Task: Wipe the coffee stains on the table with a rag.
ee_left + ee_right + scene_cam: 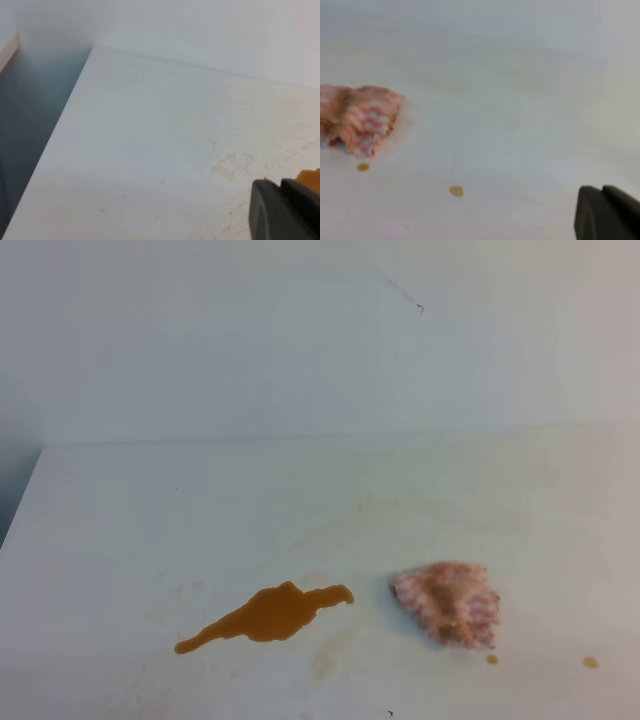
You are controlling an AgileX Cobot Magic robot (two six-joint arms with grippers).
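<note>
One crumpled pink-and-white checked rag (447,602) lies on the matte white table (150,520), just right of one long orange-brown coffee puddle (268,614), apart from it. Two small brown droplets (456,191) sit near the rag. The right gripper (607,212) has its jaws together, holding nothing; the left gripper's (285,210) jaw state cannot be told.

From my left wrist camera I get only a dark corner of the fingers (285,210), cut off by the lower right edge, so I can't see how they stand. The right fingers (607,212) are cropped likewise. Far to their left, the rag (355,120) runs off the frame edge, blurred.
</note>
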